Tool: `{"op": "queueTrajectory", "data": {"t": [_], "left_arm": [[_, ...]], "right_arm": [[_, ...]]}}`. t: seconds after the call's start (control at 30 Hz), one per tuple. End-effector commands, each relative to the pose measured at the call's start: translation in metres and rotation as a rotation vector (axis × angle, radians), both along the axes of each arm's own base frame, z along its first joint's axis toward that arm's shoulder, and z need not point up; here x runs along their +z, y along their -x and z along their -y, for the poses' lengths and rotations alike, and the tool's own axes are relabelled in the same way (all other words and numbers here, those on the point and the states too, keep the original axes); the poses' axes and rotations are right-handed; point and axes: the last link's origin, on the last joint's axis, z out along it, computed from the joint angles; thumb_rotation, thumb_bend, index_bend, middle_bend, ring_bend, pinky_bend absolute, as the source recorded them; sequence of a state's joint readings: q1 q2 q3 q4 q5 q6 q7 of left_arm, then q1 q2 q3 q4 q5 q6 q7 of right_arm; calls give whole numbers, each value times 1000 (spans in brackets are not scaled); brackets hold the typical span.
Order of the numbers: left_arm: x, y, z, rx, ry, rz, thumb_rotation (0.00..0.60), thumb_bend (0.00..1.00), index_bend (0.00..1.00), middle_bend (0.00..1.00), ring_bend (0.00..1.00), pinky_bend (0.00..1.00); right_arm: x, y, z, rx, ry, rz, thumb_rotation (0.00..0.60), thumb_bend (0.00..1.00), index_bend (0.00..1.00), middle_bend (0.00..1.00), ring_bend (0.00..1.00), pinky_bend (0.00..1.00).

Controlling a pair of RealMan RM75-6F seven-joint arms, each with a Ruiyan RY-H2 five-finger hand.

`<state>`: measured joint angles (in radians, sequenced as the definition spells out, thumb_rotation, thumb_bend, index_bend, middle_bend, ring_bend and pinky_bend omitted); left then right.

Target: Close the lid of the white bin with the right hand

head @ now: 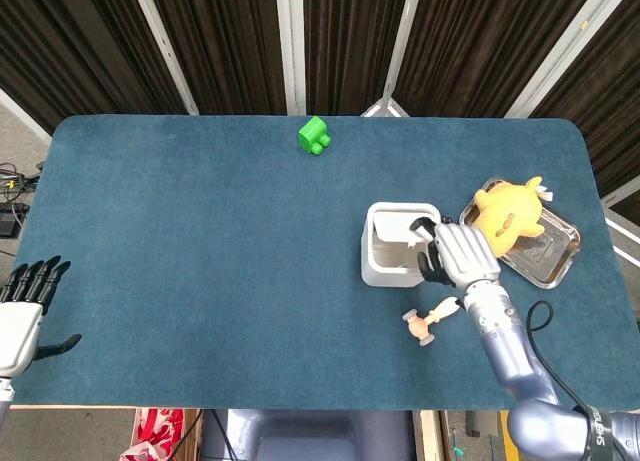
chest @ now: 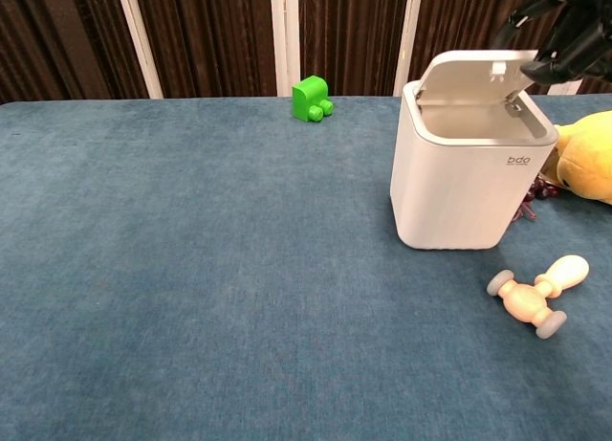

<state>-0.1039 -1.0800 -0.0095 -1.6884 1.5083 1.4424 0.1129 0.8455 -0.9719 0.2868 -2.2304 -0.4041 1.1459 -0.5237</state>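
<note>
Overhead head view, low frontal chest view, both on white bin (head: 401,246).

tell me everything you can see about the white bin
The white bin looks like smooth plastic, a rounded-square tub with small "bdo" lettering near its rim. It stands upright on the blue table, beside the tray with the yellow duck. Its hinged lid is tilted partway down, not yet shut, with the right hand at it.

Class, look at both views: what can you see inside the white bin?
Only bare white inner walls show inside the white bin. The half-lowered lid and the right hand cover much of the opening, so the bottom cannot be seen.
</note>
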Motion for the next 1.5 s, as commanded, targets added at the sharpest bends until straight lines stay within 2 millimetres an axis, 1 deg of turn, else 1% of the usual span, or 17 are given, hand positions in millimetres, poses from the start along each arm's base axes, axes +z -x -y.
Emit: {"op": "queueTrajectory", "data": {"t": [0.03,0.4,0.6,0.77,0.9,1.13,1.27,1.37,1.43,1.5], "left_arm": [[0,0,1,-3,0,-2,600,0,0,0,0,0],[-1,-1,1,-9,0,-7,600,0,0,0,0,0],[-1,-2,2,-13,2,-11,600,0,0,0,0,0],[-2,-2,2,-14,3,-12,600,0,0,0,0,0],[-2,-2,2,-14,4,-12,600,0,0,0,0,0],[-2,-2,1,-12,5,-13,600,0,0,0,0,0],[-2,-2,1,-11,5,-12,600,0,0,0,0,0],[-2,-1,1,-11,4,-12,600,0,0,0,0,0],[-2,-1,2,-11,2,-13,600,0,0,0,0,0],[-2,-2,2,-13,1,-13,600,0,0,0,0,0]], "right_arm": [[-1,2,-6,-1,-13,-3,600,583,317,723,772,723],[-11,17,-23,-27,-56,-4,600,583,315,723,772,723],[-19,28,-28,-43,-75,-14,600,584,311,723,772,724],[-26,35,-28,-54,-80,-15,600,584,286,723,772,723],[-29,36,-28,-53,-81,-17,600,584,268,723,772,723],[-31,38,-28,-55,-84,-15,600,584,268,723,772,724],[-28,35,-26,-47,-69,-3,600,584,260,723,772,723],[-18,27,-22,-18,-27,16,600,584,232,723,772,723],[-8,21,-20,21,19,17,600,584,204,723,770,723],[0,19,-20,65,63,3,600,584,175,716,738,708]]}}
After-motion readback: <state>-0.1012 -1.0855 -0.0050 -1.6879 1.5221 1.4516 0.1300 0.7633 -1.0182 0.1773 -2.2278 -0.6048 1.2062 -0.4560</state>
